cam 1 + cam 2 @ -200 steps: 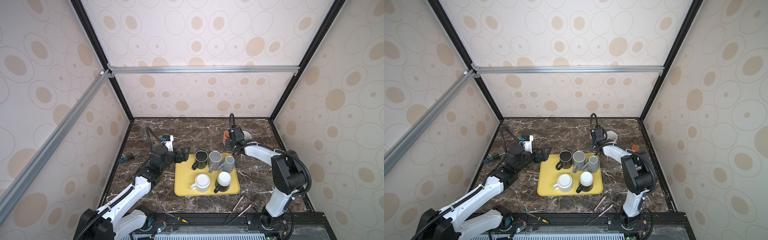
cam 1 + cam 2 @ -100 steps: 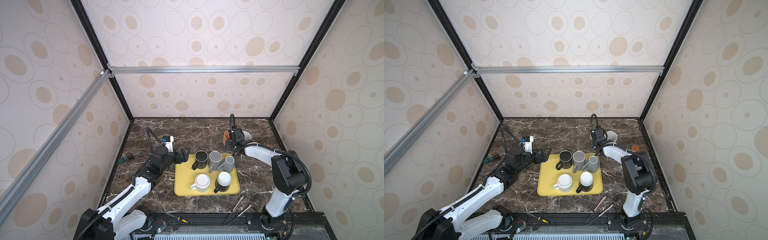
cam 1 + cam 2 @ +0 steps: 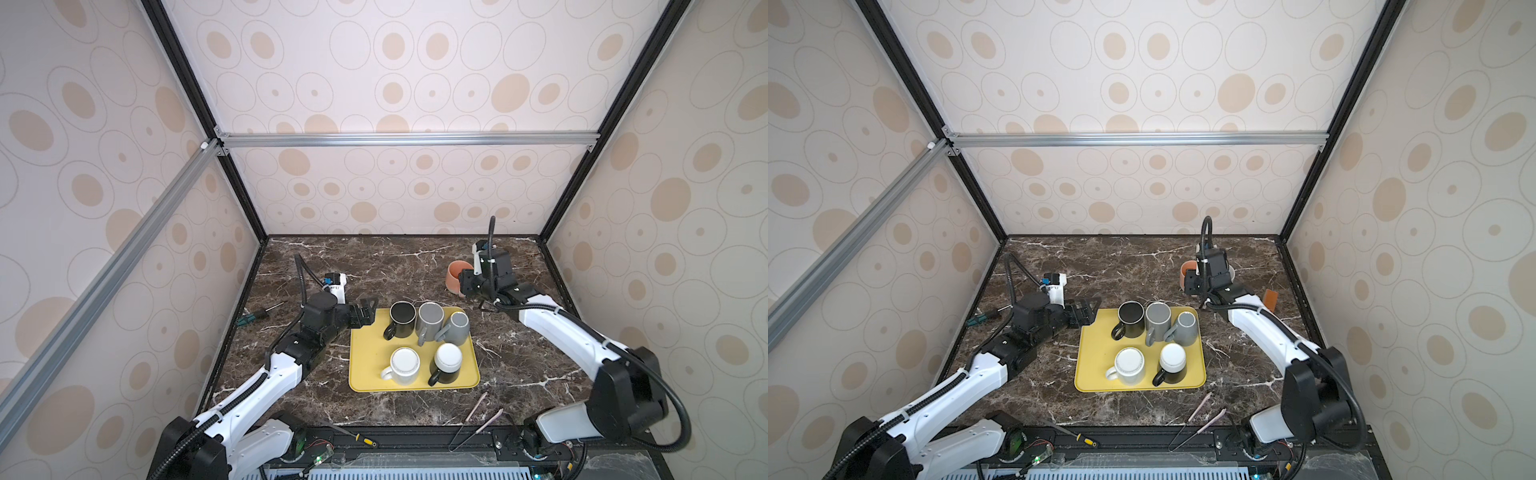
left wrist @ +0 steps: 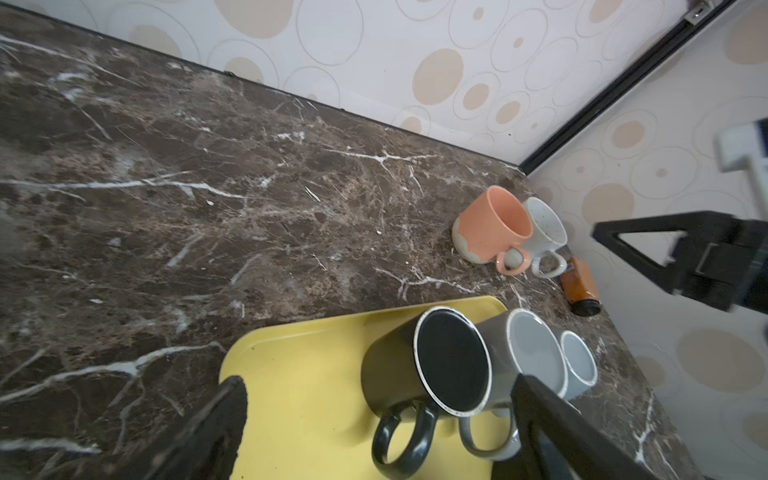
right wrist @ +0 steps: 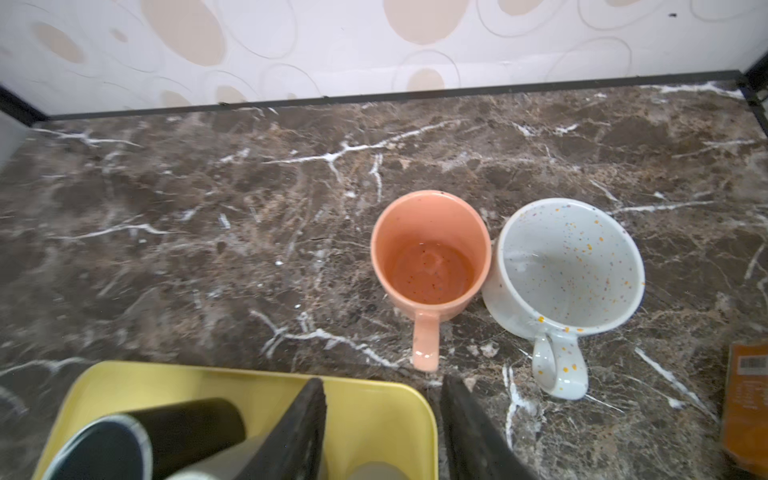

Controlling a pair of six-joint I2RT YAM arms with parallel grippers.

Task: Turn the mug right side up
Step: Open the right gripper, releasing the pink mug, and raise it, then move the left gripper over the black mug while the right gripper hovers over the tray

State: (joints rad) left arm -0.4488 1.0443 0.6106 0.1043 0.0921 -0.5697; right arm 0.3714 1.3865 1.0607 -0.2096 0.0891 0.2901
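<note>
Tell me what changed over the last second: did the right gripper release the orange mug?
Yes. The right gripper opened and let go of the orange mug, and its wrist shifted rightward in both top views. The mug stands mouth up on the table, beside the speckled white mug. The left gripper, wide open at the corner of the yellow tray, and the tray itself stayed where they were.

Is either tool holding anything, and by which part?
Nothing is held. The right tool stands open, clear of the orange mug and its handle; the left tool is open and empty.
</note>
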